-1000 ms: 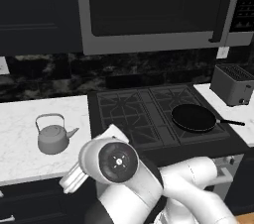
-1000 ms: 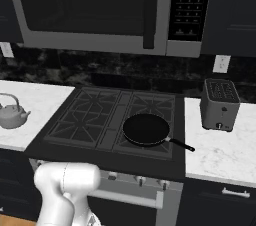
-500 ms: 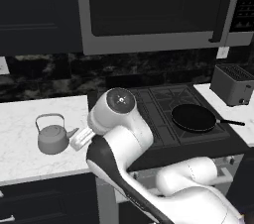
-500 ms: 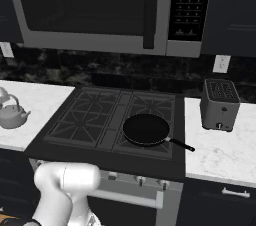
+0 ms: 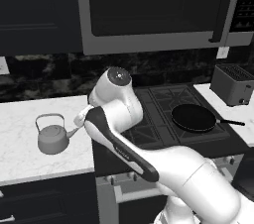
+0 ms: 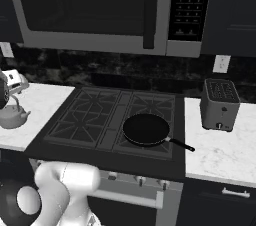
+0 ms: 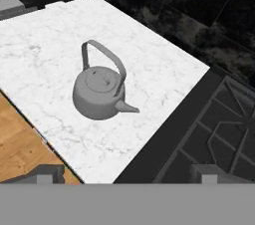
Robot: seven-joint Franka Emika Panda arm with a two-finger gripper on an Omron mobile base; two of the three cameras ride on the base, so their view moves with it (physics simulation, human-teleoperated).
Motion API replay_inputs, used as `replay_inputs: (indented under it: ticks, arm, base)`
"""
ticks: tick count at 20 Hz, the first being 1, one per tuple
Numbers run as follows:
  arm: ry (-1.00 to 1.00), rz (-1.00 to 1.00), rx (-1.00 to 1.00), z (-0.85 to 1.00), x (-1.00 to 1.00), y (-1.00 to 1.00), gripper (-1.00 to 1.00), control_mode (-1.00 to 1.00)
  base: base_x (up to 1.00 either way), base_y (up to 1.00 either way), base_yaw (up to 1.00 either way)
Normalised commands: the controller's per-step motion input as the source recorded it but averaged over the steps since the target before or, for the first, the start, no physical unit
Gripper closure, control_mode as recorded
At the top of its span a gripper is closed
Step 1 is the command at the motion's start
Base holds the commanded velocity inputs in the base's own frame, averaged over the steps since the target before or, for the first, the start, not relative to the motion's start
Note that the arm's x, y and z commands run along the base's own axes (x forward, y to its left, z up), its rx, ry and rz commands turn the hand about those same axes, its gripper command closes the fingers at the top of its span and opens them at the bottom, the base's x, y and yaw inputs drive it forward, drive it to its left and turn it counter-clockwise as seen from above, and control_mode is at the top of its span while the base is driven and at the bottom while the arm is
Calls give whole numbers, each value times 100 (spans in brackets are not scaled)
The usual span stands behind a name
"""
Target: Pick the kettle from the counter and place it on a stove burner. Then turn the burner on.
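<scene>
The small grey kettle point(image 5: 52, 138) stands upright on the white marble counter point(image 5: 25, 114), left of the stove, its spout pointing toward the cooktop. In the hand view the kettle point(image 7: 99, 94) lies ahead of and below my gripper point(image 7: 127, 175). The two fingertips point(image 7: 47, 174) stand wide apart, open and empty, well clear of the kettle. In the right base view the kettle point(image 6: 11, 117) sits at the left edge. The black stove burner grates point(image 5: 158, 106) point(image 6: 95, 115) lie right of the counter.
A round black frying pan point(image 5: 193, 117) point(image 6: 146, 129) sits on the front right burner, handle pointing right. A grey toaster point(image 5: 232, 84) point(image 6: 220, 104) stands on the right counter. A microwave point(image 6: 100, 5) hangs over the stove. Stove knobs point(image 6: 140, 181) line the front.
The arm has swung up and forward, from low in front of the stove to above the counter's right end beside the kettle. The jaws stayed open. The kettle has not moved.
</scene>
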Motion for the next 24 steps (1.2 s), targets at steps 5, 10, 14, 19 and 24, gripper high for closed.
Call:
replay_inputs:
  ticks: [5, 10, 14, 19, 24]
  arm:
    - [0, 4, 0, -12, 45, 29, -100, -100]
    - [7, 8, -1, -41, 39, 60, -100, -100]
    - [14, 8, -3, -48, 47, 82, -100, -100]
    - [7, 5, 0, -29, 40, 38, -100, -100]
    - [0, 0, 0, -10, 41, 10, -100, -100]
  base:
    - [0, 0, 0]
    - [0, 0, 0]
    - [0, 0, 0]
    - [0, 0, 0]
    - [0, 0, 0]
